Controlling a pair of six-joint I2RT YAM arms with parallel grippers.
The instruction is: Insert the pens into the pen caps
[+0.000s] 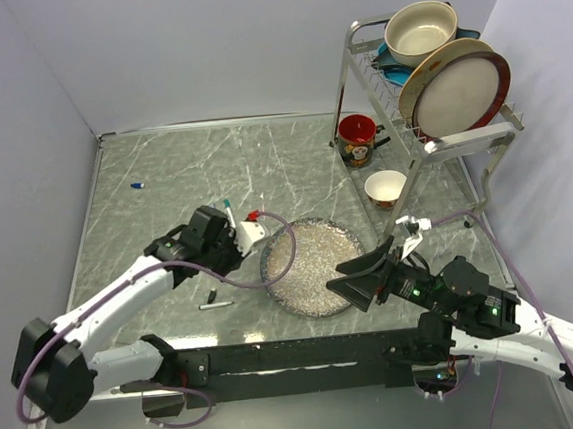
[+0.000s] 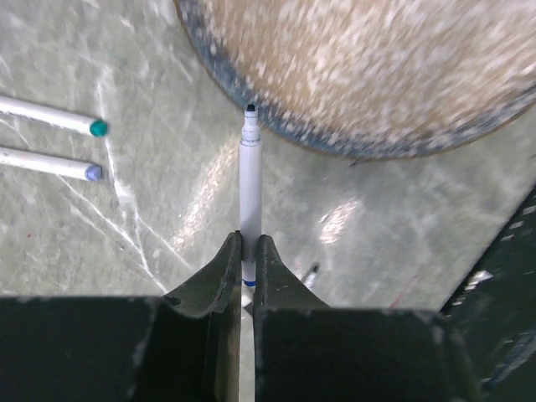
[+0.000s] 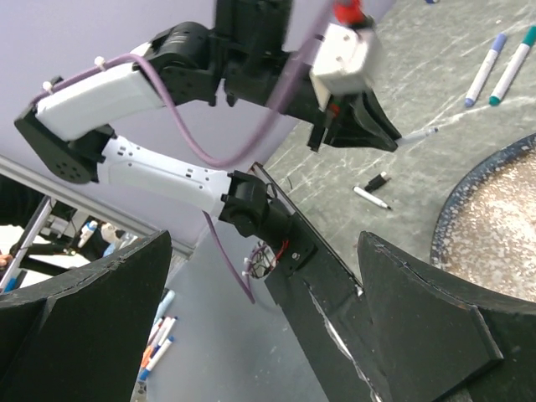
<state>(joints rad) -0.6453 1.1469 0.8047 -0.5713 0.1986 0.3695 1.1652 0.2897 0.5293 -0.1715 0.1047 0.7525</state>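
White pen (image 2: pixel 249 184) sits pinched in the left claw (image 2: pixel 249 243); right claw (image 3: pixel 264 314) gapes wide, empty.

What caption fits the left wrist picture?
Left gripper pinches a white pen, tip pointing toward the speckled plate.

1. Top view: bright, even light from above; faint shadows on the worktop (image 1: pixel 164 185).
2. Left wrist view: glare patches sit on the worktop ahead of the left jaws; the pen (image 2: pixel 249 184) between them is sharp, the plate (image 2: pixel 377 67) beyond blurred.
3. Right wrist view: the right jaws are dark, soft-edged shapes.
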